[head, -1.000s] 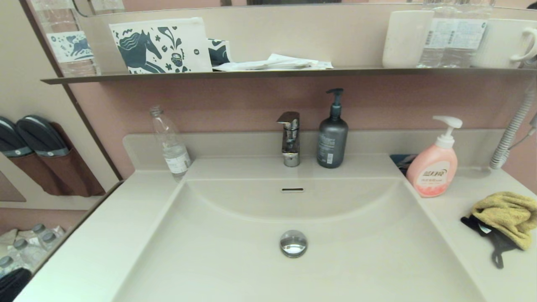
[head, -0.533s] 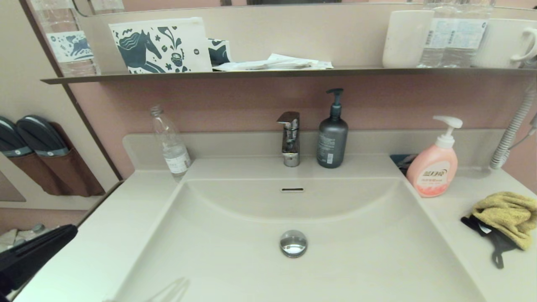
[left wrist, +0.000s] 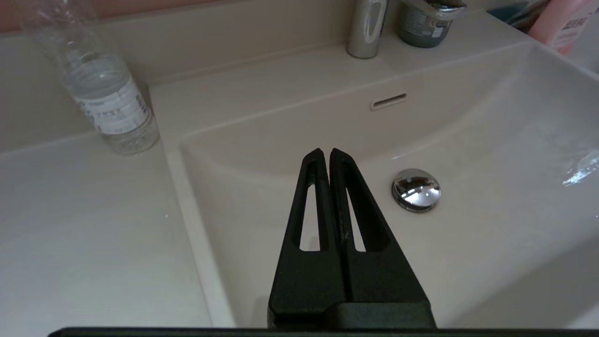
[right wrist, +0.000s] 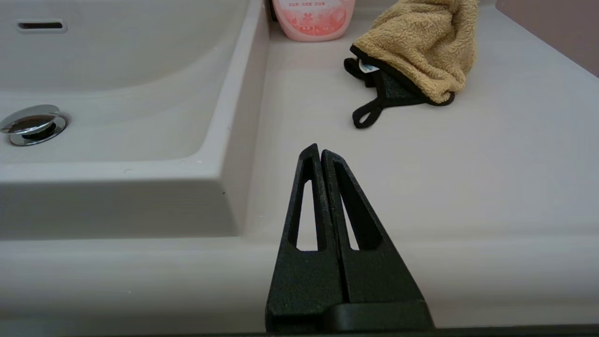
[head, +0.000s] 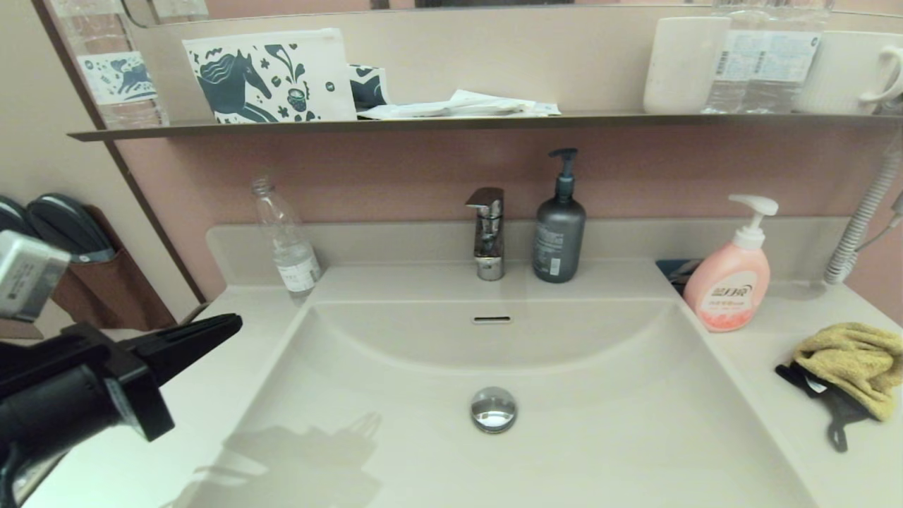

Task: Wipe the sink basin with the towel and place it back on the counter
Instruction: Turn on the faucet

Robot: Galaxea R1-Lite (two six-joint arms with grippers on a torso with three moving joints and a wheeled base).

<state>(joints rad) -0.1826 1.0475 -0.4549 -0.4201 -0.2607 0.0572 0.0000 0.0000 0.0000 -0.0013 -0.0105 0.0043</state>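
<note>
The mustard-yellow towel with black edging lies bunched on the counter at the right, beside the sink basin. The same towel shows in the right wrist view, ahead of my right gripper, which is shut and empty near the counter's front edge and out of the head view. My left gripper is shut and empty, hanging over the basin's left rim. In the left wrist view its tips point into the basin, left of the chrome drain plug.
A pink pump soap bottle stands just behind the towel. A grey pump bottle, the chrome faucet and a clear plastic bottle line the back of the counter. A dark wall shelf with cups hangs above.
My left arm has reached right from the lower left corner, from off the counter to over the basin's left rim. The towel has not moved.
</note>
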